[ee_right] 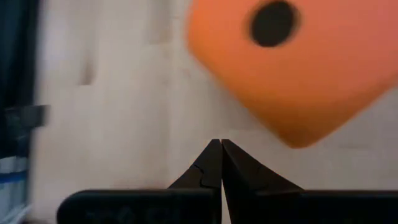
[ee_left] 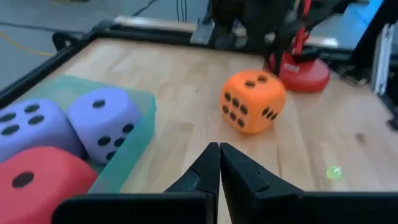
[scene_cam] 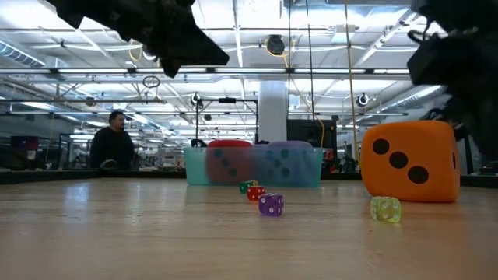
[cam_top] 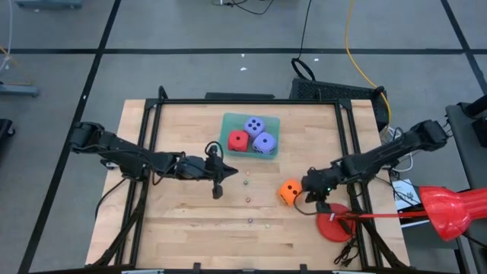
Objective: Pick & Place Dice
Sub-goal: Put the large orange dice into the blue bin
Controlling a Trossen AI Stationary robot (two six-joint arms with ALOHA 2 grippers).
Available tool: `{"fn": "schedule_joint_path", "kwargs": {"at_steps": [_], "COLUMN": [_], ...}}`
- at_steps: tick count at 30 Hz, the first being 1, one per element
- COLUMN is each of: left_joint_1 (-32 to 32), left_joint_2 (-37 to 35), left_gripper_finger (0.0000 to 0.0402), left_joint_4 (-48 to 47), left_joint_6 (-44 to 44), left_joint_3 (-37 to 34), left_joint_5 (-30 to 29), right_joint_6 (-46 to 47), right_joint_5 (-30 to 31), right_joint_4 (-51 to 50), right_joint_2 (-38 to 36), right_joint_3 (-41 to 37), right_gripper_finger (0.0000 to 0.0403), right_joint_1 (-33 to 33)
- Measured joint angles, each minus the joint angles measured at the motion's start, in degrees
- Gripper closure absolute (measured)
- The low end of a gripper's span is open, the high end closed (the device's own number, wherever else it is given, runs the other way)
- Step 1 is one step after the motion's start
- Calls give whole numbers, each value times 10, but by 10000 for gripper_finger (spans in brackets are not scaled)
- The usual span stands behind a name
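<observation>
the left gripper [cam_top: 218,190] hangs over the middle of the wooden table [cam_top: 190,221], its fingers pressed together with nothing between them. just beyond its tip and off to one side sits a green tray [cam_top: 230,122] holding three dice: the red die [cam_top: 238,141] and two purple-blue dice [cam_top: 254,125] [cam_top: 264,143], packed close against each other. the orange die [cam_top: 289,191] lies on the bare wood well apart from this gripper, on the side toward the other arm.

the right gripper [cam_top: 309,183] hovers just beside the orange die, clenched and empty, its tips close to the die but not on it; in its wrist view the orange die [ee_right: 292,62] fills the space right ahead of the closed fingers [ee_right: 211,165]. a red round disc [cam_top: 333,224] sits near this gripper, toward the table's front edge.

a few tiny dice are scattered on the wood between the two grippers, among them a purple one [scene_cam: 271,204] and a yellow-green one [scene_cam: 385,208]. a person [scene_cam: 113,144] stands in the room far behind the table.
</observation>
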Motion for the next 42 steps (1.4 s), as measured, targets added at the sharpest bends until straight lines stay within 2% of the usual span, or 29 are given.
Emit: {"fn": "schedule_joint_path", "kwargs": {"at_steps": [6,12,20,24,28,36,42], "left_joint_1": [-3,-4,-4,-4,-4,1,7], "left_joint_2": [-5,-5,0,31,88,194,218], "left_gripper_finger": [397,378,396,385,396,396,391], "left_joint_4": [-11,-55,-73,-81,-54,82,90], "left_joint_6": [-3,-17,-48,-93,-118,-127,-130], "left_joint_3": [0,0,0,0,0,1,17], "left_joint_5": [0,0,-1,-19,-14,85,109], "right_joint_6": [-17,-59,-116,-130,-148,-154,-155], "right_joint_5": [86,88,86,86,85,83,68], "right_joint_4": [48,127,237,278,322,377,380], "right_joint_2": [48,69,120,156,188,212,212], "right_joint_3": [0,0,0,0,0,0,0], "right_gripper_finger": [403,403,403,403,403,403,403], "right_joint_1": [-37,-71,-106,-123,-128,-127,-126]}}
